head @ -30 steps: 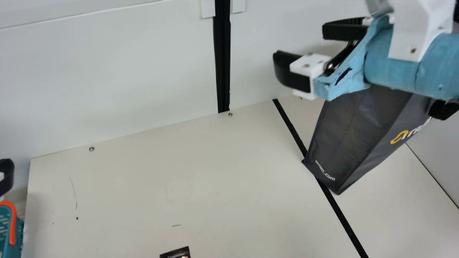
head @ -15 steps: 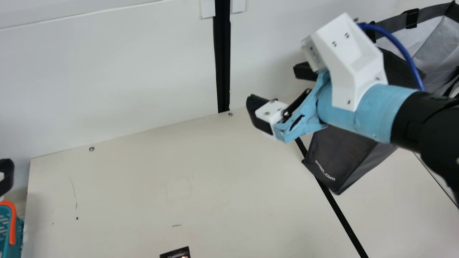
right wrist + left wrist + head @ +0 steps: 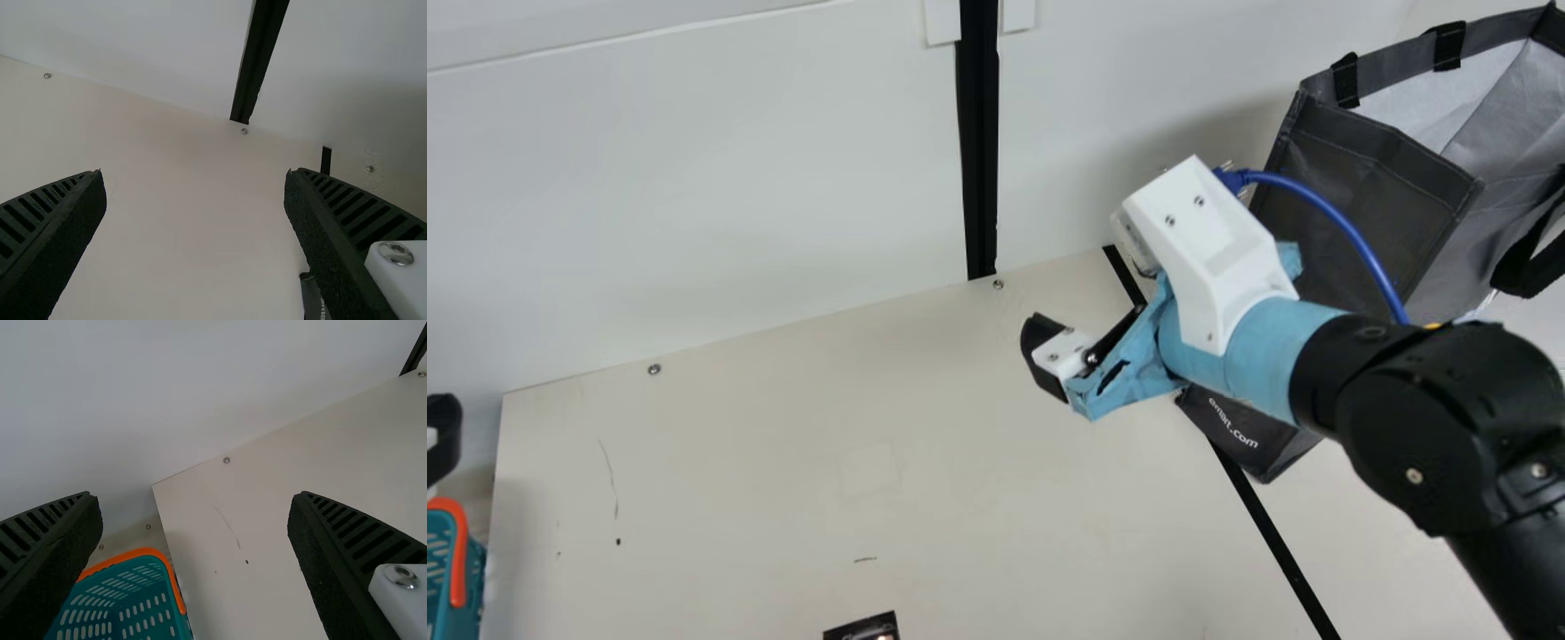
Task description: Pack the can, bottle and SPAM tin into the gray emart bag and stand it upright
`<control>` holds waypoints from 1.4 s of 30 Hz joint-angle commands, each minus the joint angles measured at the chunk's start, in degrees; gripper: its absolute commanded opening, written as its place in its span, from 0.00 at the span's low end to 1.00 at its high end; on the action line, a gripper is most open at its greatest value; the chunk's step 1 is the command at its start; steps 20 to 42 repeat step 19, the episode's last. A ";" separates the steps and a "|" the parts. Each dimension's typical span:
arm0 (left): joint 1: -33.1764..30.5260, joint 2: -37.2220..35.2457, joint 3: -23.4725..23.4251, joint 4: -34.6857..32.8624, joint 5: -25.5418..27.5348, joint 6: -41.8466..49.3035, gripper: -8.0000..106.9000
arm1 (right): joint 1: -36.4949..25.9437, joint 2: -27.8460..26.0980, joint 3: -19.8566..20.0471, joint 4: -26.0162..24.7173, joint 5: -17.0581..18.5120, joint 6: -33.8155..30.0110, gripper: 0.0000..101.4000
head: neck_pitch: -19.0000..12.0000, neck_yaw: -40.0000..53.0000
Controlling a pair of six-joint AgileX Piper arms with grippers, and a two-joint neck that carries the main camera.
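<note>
The gray emart bag [image 3: 1369, 191] stood upright at the right of the cream counter [image 3: 783, 462], its mouth open and its base over a black strip [image 3: 1272, 533]. The right pincer [image 3: 1043, 357], on a blue-wrapped arm trailing a blue cable [image 3: 1343, 222], hung beside the bag, its fingers spread wide with nothing between them. The arm crossed in front of the bag, masking part of its side. At the counter's left, the left pincer [image 3: 443, 436] also held its fingers apart, gripping nothing, near a teal basket [image 3: 445, 578] with an orange rim [image 3: 459, 551]. A dark printed item [image 3: 864, 629], too cropped to identify, lay at the main view's bottom edge.
</note>
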 commanded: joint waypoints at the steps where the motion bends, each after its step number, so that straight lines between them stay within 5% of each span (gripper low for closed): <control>1: 0.00 0.00 0.00 0.00 0.00 0.00 0.85 | 0.00 0.00 0.00 0.00 0.00 0.00 0.94 | -1.30 -0.14; 42: 0.00 0.00 0.00 0.00 0.00 0.00 0.85 | 0.00 0.00 0.00 0.00 -0.20 0.00 0.94 | -1.30 -0.14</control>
